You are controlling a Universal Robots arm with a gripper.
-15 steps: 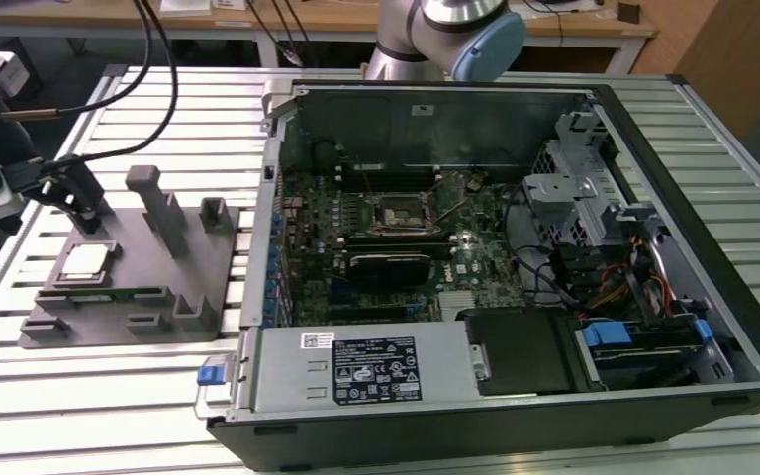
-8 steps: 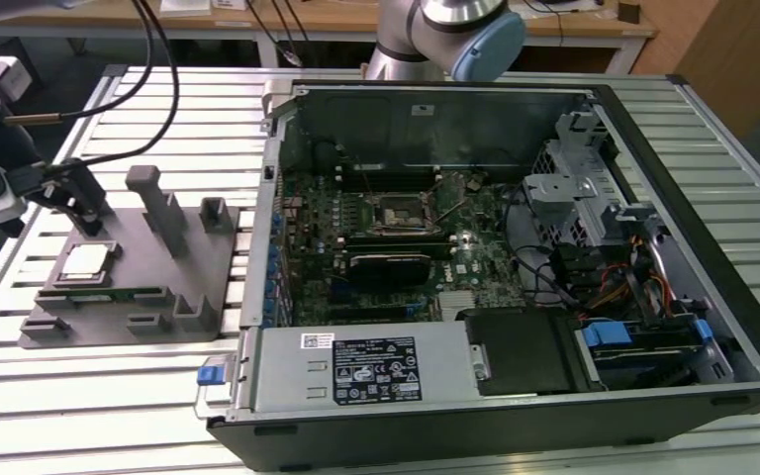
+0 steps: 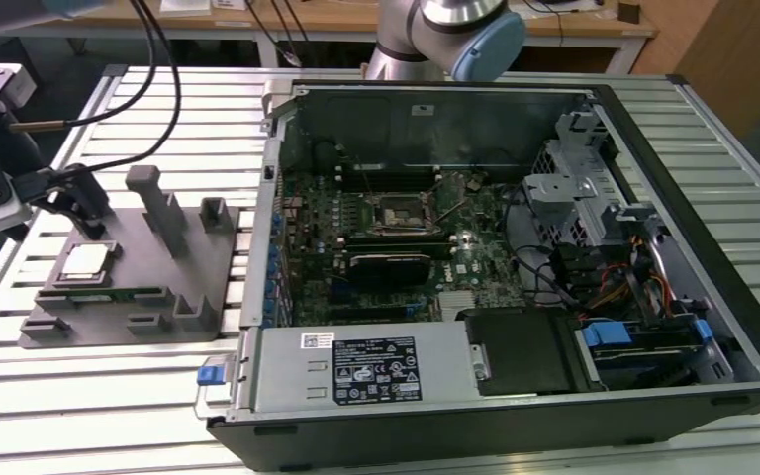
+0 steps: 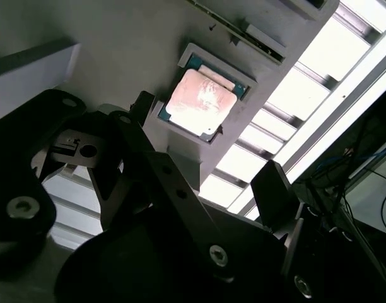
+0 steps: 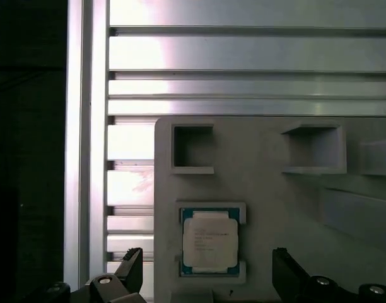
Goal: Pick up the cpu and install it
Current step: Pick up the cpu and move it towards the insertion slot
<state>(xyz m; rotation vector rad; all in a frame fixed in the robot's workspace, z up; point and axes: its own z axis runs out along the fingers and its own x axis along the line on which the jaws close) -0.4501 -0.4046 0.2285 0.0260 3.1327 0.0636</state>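
The cpu (image 3: 86,262) is a small square chip with a pale silver top, lying flat in a recess of the grey tray (image 3: 155,302) on the exterior view's left. My gripper (image 3: 79,220) hangs just above it, open, with nothing between its black fingers. In the first wrist view the cpu (image 5: 209,240) lies between the two fingertips (image 5: 133,268), and my gripper (image 5: 209,273) stands apart from it. The second wrist view shows the cpu (image 4: 199,101) beyond my gripper (image 4: 209,148). The black socket frame (image 3: 394,210) sits on the motherboard inside the open computer case (image 3: 697,247).
Upright grey posts (image 3: 155,203) rise from the tray close to my gripper. A green memory stick (image 3: 103,292) lies in a slot beside the cpu. Tray and case rest on a slatted aluminium table (image 3: 90,396). Black cables (image 3: 155,59) hang over the table's far left.
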